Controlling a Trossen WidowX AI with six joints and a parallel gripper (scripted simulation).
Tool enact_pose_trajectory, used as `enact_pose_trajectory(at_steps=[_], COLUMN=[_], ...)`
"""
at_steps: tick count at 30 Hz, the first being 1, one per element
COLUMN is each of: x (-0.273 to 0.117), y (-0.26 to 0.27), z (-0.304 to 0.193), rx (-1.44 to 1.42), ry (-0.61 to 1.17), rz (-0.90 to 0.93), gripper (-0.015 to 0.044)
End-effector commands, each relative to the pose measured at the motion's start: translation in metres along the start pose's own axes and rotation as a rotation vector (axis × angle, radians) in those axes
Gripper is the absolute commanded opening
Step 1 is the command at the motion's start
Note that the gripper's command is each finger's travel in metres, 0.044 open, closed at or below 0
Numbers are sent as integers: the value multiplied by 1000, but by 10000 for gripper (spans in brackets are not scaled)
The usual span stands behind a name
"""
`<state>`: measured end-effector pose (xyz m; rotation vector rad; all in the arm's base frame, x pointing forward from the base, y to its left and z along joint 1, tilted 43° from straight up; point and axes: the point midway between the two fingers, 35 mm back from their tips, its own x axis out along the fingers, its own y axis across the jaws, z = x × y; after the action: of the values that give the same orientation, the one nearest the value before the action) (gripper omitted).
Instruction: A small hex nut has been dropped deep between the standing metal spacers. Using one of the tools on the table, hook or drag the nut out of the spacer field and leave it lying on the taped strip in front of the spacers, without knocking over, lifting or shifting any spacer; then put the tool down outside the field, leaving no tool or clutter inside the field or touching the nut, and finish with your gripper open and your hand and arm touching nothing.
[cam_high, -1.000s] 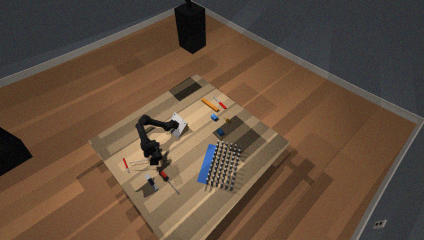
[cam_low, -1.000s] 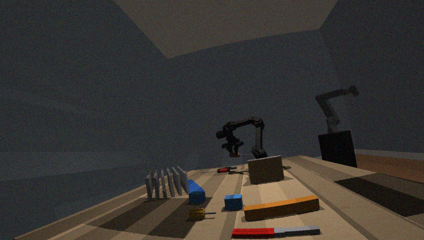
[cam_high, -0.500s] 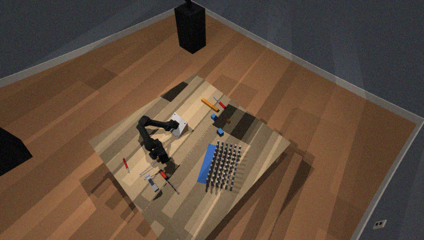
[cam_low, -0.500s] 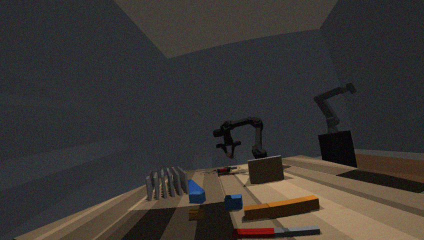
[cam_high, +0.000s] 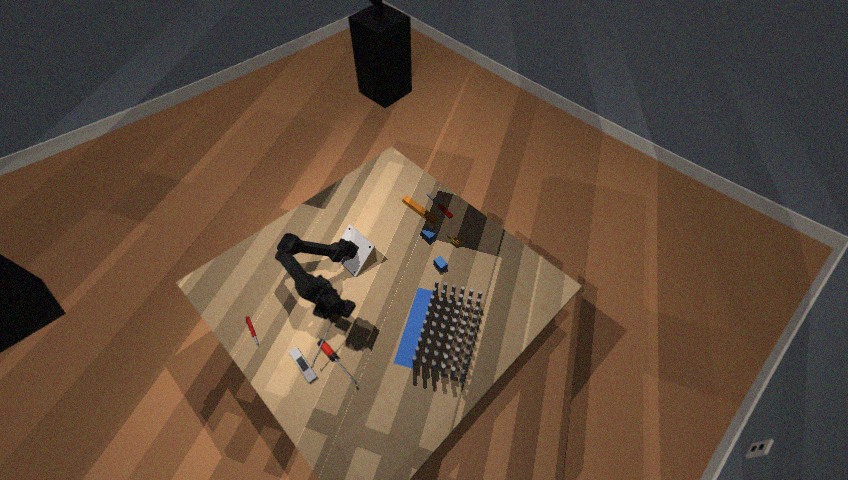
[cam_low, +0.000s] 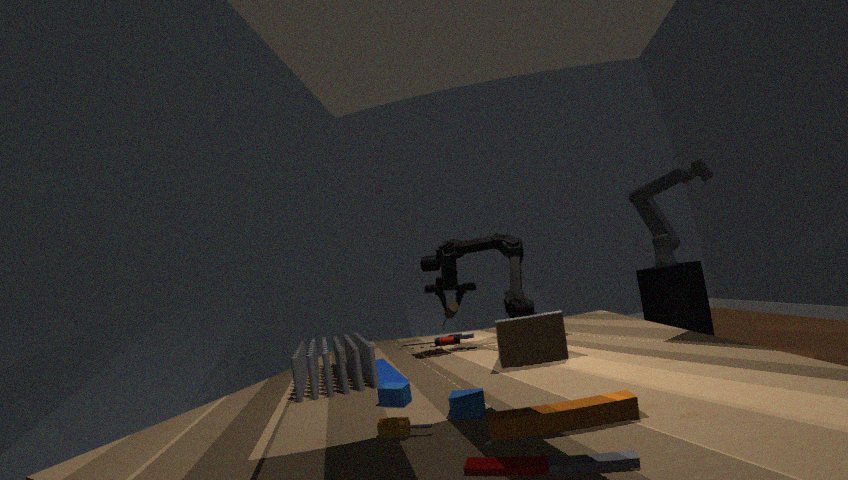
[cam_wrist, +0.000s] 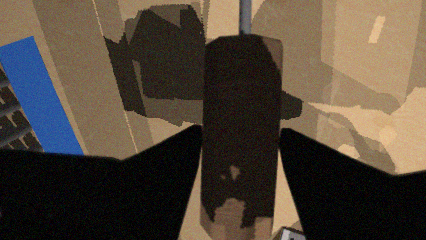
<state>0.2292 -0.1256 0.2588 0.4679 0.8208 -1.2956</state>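
My gripper is shut on the dark brown handle of a tool, held above the table on the near side of the taped strip. The tool's thin metal shaft extends beyond the handle; its tip is unclear. The metal spacers stand upright in rows. The blue taped strip lies along the field's front, apart from the gripper and tool. The hex nut cannot be made out in any view.
A red-handled screwdriver and a grey device lie below the gripper. A tilted white panel stands near the arm's base. Two blue blocks, an orange bar and small tools lie beyond the field's end.
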Motion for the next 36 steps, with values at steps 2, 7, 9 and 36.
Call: enact_pose_trajectory(at_steps=[2, 7, 9, 36], x=[-3, -6, -7, -30], y=[14, 25, 29, 74], z=[-13, -25, -30, -103], rx=[-184, -352, -419, -1324], ry=[29, 50, 57, 89], rz=[41, 77, 93, 330], gripper=[0, 0, 0, 0])
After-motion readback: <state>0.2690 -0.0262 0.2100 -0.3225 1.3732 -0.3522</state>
